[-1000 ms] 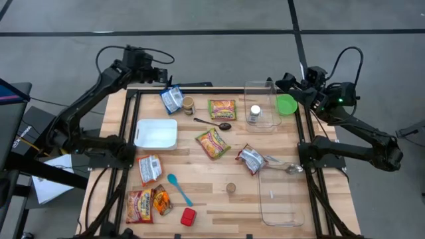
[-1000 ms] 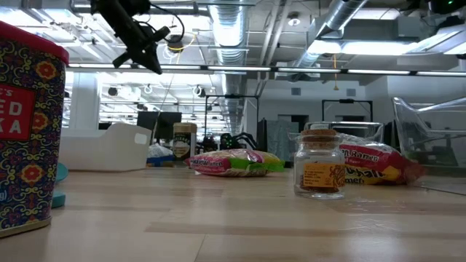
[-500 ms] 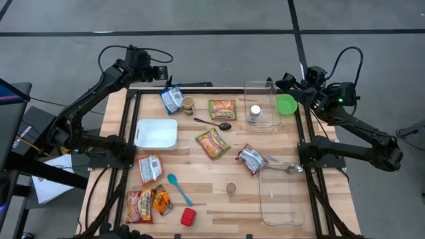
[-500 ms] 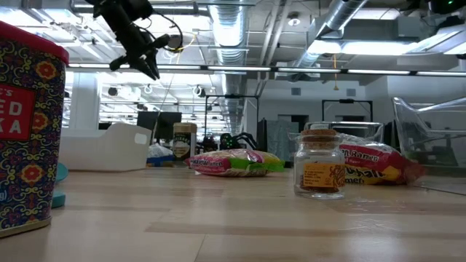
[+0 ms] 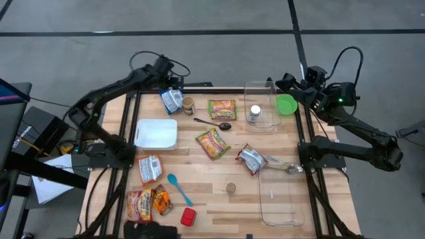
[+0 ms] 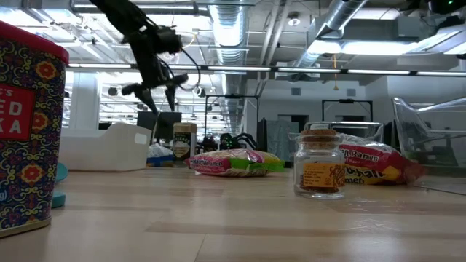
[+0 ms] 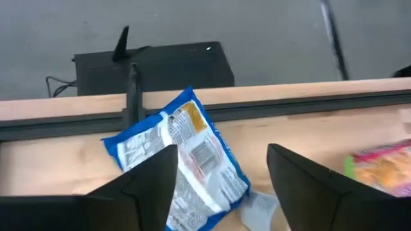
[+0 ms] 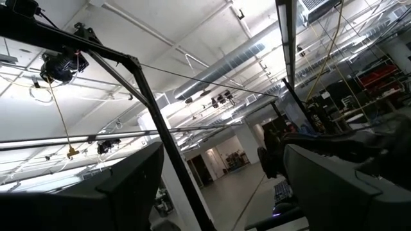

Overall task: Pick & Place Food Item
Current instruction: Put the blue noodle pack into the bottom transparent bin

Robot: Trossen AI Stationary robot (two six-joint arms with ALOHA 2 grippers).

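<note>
A blue and white food packet [image 5: 171, 100] lies flat on the wooden table at its far left, next to a brown jar [image 5: 188, 103]. My left gripper [image 5: 169, 84] hangs open just above the packet's far end, slanting down. In the left wrist view the packet [image 7: 186, 157] shows between and beyond the two spread fingers, and nothing touches it. In the low view the gripper [image 6: 156, 85] is well above the table. My right gripper [image 5: 287, 83] waits raised at the far right, open [image 8: 221, 186], pointing up at the ceiling.
A white bin [image 5: 157, 133] sits near the packet. Other packets [image 5: 222, 109] [image 5: 212, 143] [image 5: 251, 159] lie mid-table, and more [image 5: 147, 167] at the near left. A clear tub [image 5: 260, 105] holding a jar and a green lid [image 5: 286, 104] are far right. Another clear tub [image 5: 282, 196] is near right.
My left gripper has come down and in from beyond the table's far left corner toward the blue packet, tipping further downward. Its fingers, shut a second ago, now stand apart. The packet has not moved.
</note>
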